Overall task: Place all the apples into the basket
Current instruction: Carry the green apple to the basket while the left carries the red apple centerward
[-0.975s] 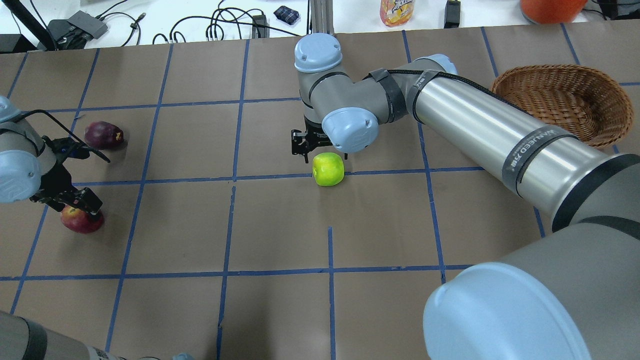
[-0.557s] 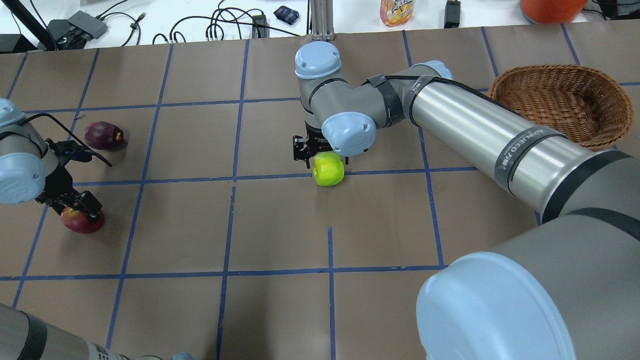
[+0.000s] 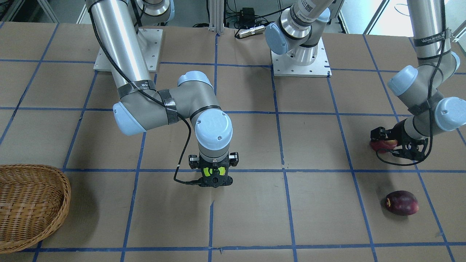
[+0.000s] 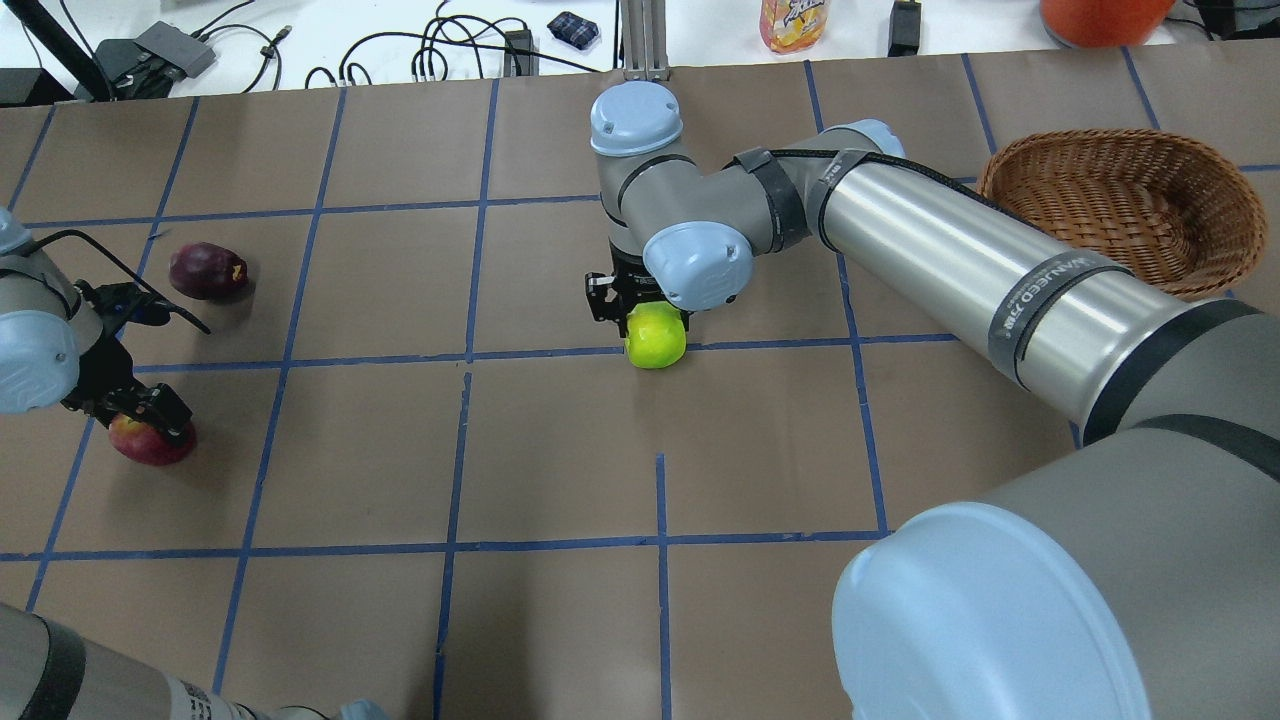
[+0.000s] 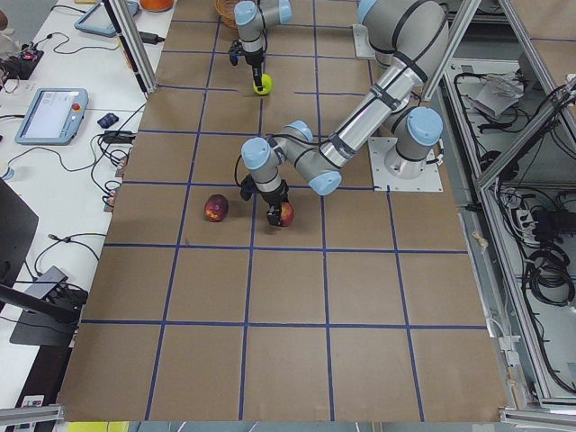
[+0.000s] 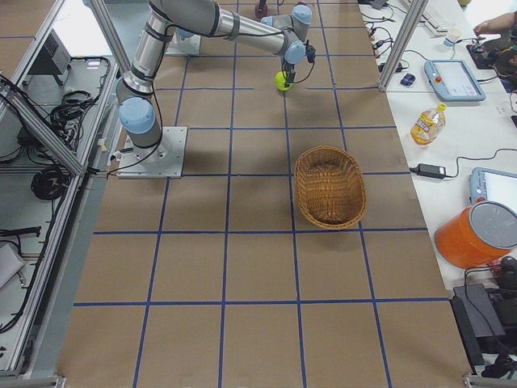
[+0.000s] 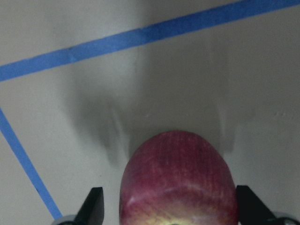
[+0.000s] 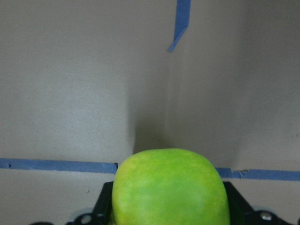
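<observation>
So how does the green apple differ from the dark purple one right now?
The green apple is bright lime; the dark purple apple is deep maroon. The green apple sits between the fingers of the right end effector; the dark purple apple lies free. The green apple is central; the dark purple apple is far toward the robot's left. Both are outside the basket.

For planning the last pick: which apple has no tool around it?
The dark maroon apple, lying alone; the right tool straddles the green apple, the left tool the red apple.
</observation>
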Controlling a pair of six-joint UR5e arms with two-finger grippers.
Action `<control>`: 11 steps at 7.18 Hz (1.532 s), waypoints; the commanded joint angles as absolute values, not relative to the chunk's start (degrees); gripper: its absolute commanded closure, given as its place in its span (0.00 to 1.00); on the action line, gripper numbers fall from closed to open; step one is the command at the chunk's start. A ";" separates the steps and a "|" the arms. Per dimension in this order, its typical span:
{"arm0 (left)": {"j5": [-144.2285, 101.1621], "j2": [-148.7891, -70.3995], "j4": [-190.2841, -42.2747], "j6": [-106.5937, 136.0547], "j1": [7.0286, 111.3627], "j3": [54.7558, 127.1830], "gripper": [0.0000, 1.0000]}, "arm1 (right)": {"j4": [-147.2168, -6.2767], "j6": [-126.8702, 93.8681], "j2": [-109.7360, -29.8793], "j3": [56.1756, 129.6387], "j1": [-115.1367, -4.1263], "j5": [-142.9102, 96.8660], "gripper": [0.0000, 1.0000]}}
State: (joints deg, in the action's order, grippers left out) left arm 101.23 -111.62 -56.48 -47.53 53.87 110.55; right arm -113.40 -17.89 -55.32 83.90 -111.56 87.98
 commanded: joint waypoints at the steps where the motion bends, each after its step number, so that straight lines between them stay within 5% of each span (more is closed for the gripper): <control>1: 96.60 -110.40 -57.38 -47.29 54.22 110.39 0.83 | -112.59 -17.93 -58.78 83.32 -109.88 86.14 1.00; 6: 88.52 -100.30 -70.40 -17.05 69.73 109.95 0.91 | -100.90 1.70 -66.18 77.88 -86.88 91.38 1.00; 7: 87.90 -100.63 -70.05 -8.35 76.22 109.26 1.00 | -101.51 9.24 -66.01 77.78 -81.96 92.62 1.00; 11: 80.98 -110.70 -58.52 23.75 98.31 100.56 1.00 | -113.61 32.73 -59.34 77.78 -66.91 94.48 1.00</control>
State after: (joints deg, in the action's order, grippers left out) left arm 84.34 -106.45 -65.10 15.43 92.75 102.37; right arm -109.76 26.20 -61.38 77.82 -70.92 93.88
